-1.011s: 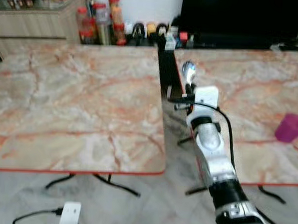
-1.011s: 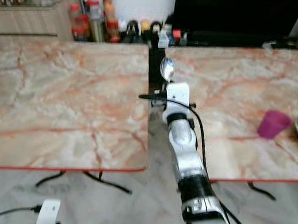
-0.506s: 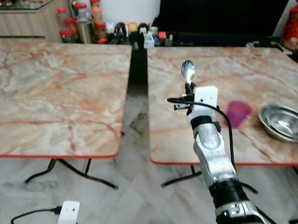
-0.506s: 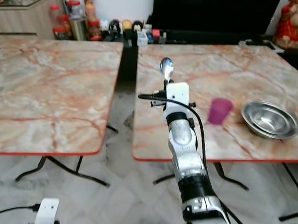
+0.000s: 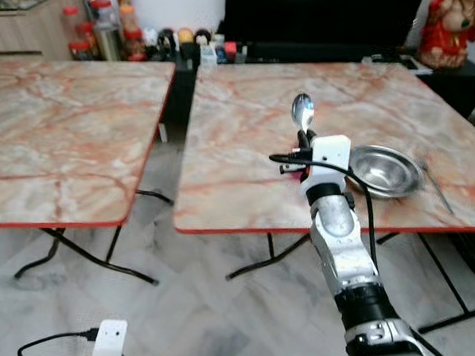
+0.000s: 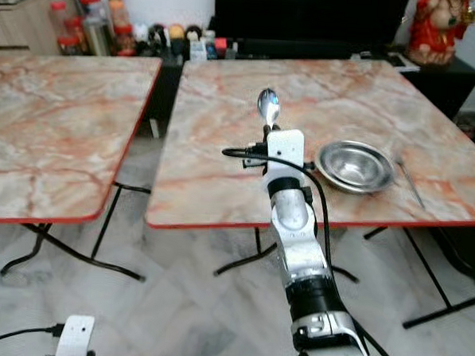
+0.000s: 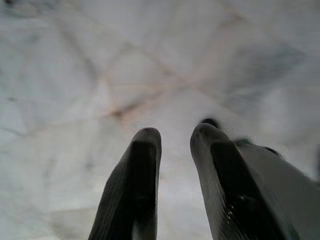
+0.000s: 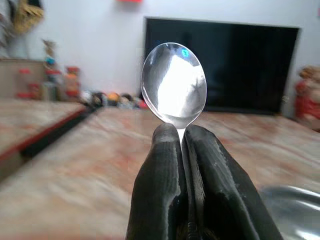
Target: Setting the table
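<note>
I held the right pincer [image 8: 181, 137] pinching spoon [image 8: 174, 84] upright near bowl [image 6: 355, 166]; thin grip risked slipping. Left pincer [image 7: 172, 137] hung spread.

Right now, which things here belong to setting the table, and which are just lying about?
For the job:
- spoon, clamped in the right tool
- steel bowl on the right-hand table
- utensil beside the bowl

Lying about:
- jars by the wall
- red figurine
- left-hand table
</note>
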